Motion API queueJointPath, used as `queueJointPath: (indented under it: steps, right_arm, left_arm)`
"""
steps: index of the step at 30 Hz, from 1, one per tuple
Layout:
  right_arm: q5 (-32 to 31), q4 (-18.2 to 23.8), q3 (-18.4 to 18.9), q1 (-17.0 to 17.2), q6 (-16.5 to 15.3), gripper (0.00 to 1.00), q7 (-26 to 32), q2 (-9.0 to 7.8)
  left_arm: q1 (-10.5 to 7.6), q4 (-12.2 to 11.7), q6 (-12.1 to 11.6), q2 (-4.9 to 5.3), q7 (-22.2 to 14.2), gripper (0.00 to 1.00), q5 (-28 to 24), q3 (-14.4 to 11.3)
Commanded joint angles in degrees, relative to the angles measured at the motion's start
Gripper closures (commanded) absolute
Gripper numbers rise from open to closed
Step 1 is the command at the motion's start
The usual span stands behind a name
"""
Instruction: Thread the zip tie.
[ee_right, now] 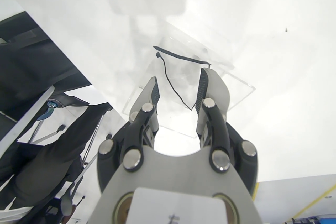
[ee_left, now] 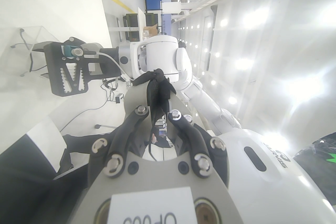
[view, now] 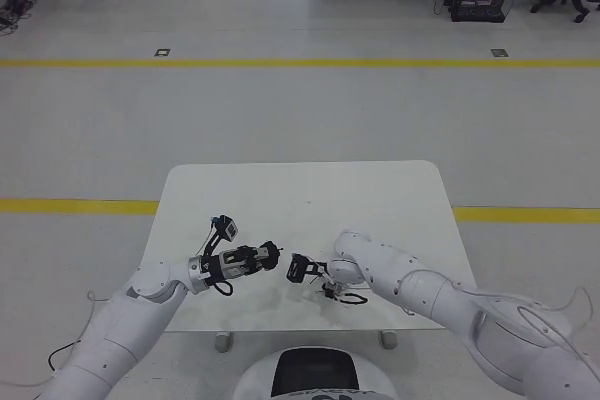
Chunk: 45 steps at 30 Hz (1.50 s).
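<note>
Desk (view: 310, 195): white, rounded corners, on a pale floor with yellow lines (view: 300, 63) ahead of it and to either side.

Left pincer (view: 267, 254): held above the desk's near part, pointing toward the other arm. Clenched on a black zip tie (ee_left: 160, 93). The tie runs up between the fingers, and a dark bunched end pokes out past the tips.

Right pincer (ee_right: 179, 78): released, jaws well spread, ribbed pads showing. It points down at the desk a short gap from the left one, near it but apart. In the left wrist view it is off to the left of the held tie's end, its fingers turned toward the desk.

Tray (ee_right: 237, 93): clear plastic, flat on the desk near the front edge, under and just beyond the right pincer.

Spare ties (ee_right: 181, 55): two black ones on the tray. One lies nearly straight. The other is thinner and curves down from its small head to a kink close to one right finger. Cannot tell whether that finger touches it.
</note>
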<state>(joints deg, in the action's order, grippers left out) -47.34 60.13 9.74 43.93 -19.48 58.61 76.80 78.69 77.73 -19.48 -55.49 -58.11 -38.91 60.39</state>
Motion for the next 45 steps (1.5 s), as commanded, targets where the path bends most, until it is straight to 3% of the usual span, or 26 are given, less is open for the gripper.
queueJointPath:
  steps: [1, 11, 19, 35, 41, 45]
  right_arm:
    - [-0.2, -0.3, 0.0, 0.2, 0.0, 0.65, -0.2, 0.21]
    - [-0.9, -1.4, 0.0, 0.4, 0.0, 0.69, -0.1, 1.06]
    - [-1.2, -2.4, 0.0, 0.3, 0.0, 0.84, -0.2, 1.52]
    - [0.4, -3.8, 0.0, 0.4, 0.0, 0.83, 1.2, 2.29]
    - [1.8, -4.7, 0.0, 0.1, 0.0, 1.00, 1.7, 2.68]
    - [1.9, -5.1, 0.0, 0.0, 0.0, 1.00, 1.8, 2.86]
  left_arm:
    - [0.00, 0.0, 0.0, 0.00, 0.0, 1.00, 0.0, 0.0]
    - [0.00, 0.0, 0.0, 0.00, 0.0, 1.00, 0.0, 0.0]
    - [0.00, 0.0, 0.0, 0.00, 0.0, 1.00, 0.0, 0.0]
    - [0.00, 0.0, 0.0, 0.00, 0.0, 1.00, 0.0, 0.0]
    - [0.00, 0.0, 0.0, 0.00, 0.0, 1.00, 0.0, 0.0]
    - [0.00, 0.0, 0.0, 0.00, 0.0, 1.00, 0.0, 0.0]
